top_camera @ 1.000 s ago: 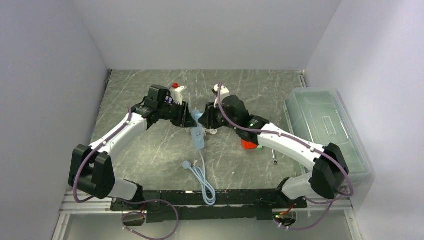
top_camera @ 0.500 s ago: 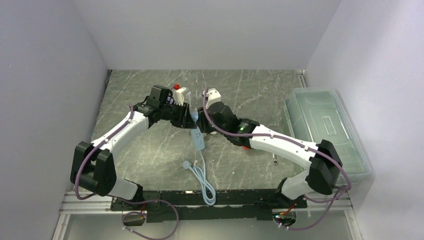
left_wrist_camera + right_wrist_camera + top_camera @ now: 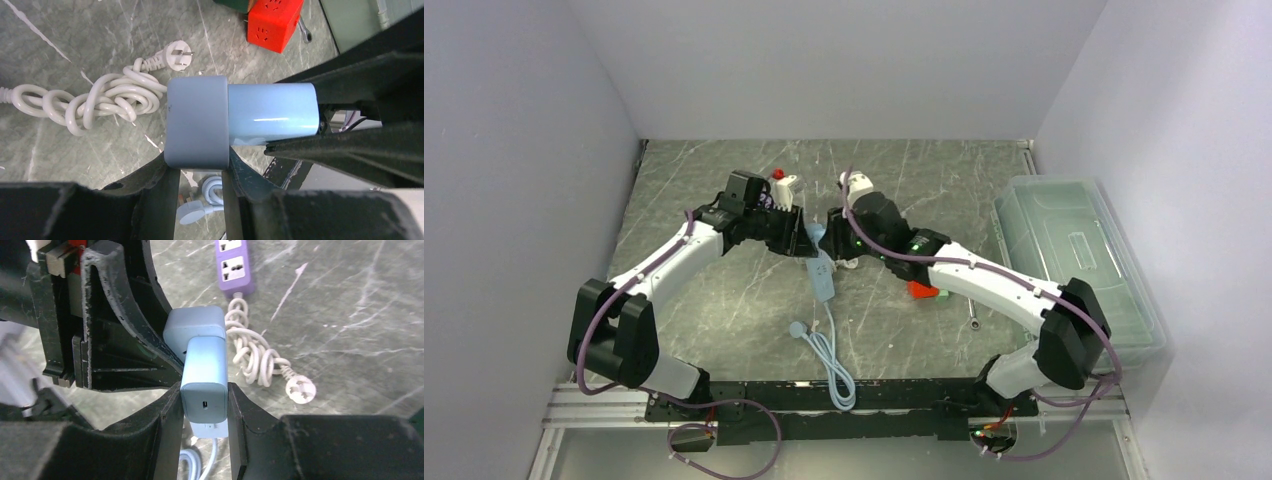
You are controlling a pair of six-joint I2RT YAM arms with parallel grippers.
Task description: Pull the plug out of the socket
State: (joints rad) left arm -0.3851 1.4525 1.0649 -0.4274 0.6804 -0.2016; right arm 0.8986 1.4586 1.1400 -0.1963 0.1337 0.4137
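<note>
My left tool (image 3: 199, 172) grips the socket (image 3: 196, 122); my right tool (image 3: 204, 405) grips the plug (image 3: 204, 372), seated in the socket just ahead; I judge only the pull remains.

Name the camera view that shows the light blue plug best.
The left wrist view: the light blue plug lies side-on, its join with the grey socket plain. The right wrist view shows it end-on, foreshortened, in the right gripper. The top external view gives only a small blue speck.
</note>
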